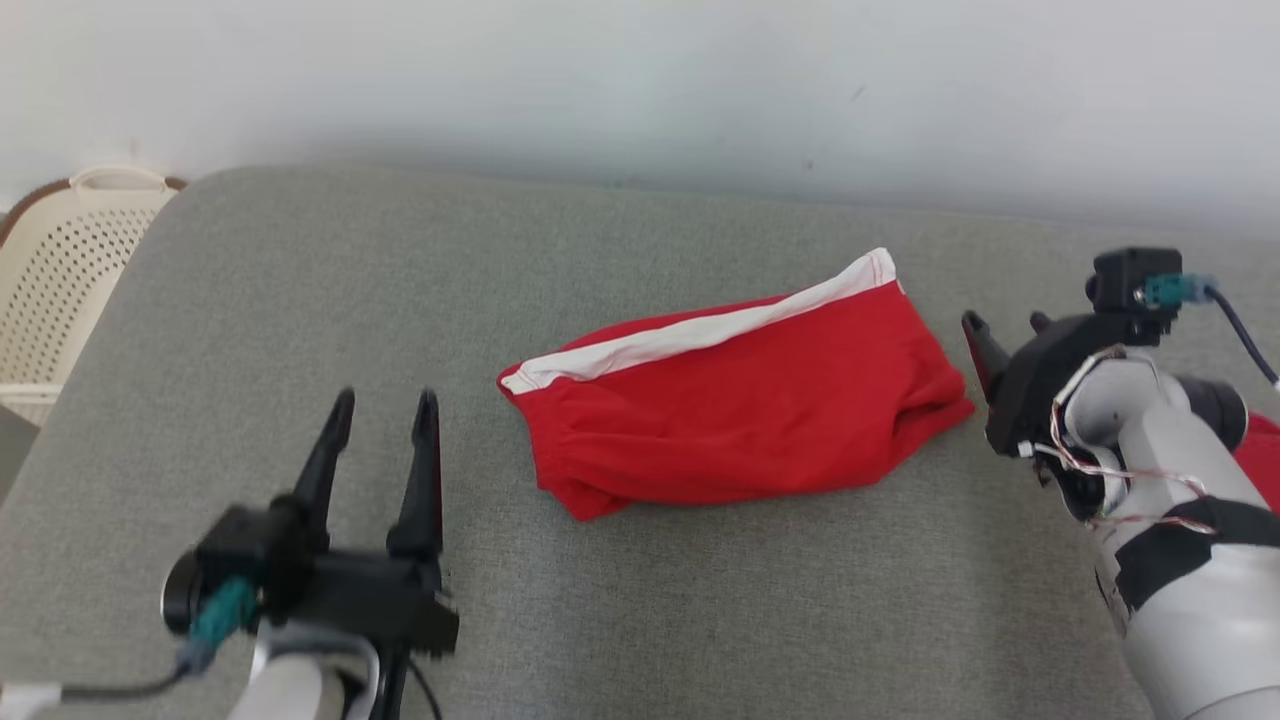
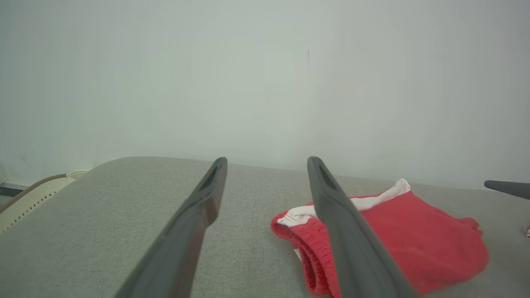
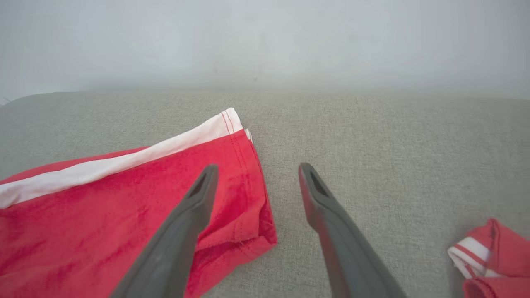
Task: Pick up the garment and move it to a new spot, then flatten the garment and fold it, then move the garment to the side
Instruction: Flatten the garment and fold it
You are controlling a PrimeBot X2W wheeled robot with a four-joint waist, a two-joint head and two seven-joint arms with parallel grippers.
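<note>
Red garment [image 1: 740, 410]: soft, light, limp; judged to sag when lifted. Take corners at white band [image 1: 700, 335]. Left gripper [image 1: 386, 400], right gripper [image 1: 1005, 322] spread wide, empty.

The left gripper [image 1: 386, 400] had two long, tapering black fingers [image 1: 420, 470] on a blocky black base, with a teal plug [image 1: 222, 610] and a grey cable [image 1: 110, 690] at eight o'clock of that base. The right gripper [image 1: 1005, 322], at three o'clock in the head view, was black too, topped by a small black box [image 1: 1135, 275] carrying a second teal plug [image 1: 1168, 290] and a dark blue cable [image 1: 1245, 345]. Its forearm [image 1: 1190, 620] was pale grey with a black band [image 1: 1170, 555], and thin red and white wires [image 1: 1085, 465] looped over the wrist.
</note>
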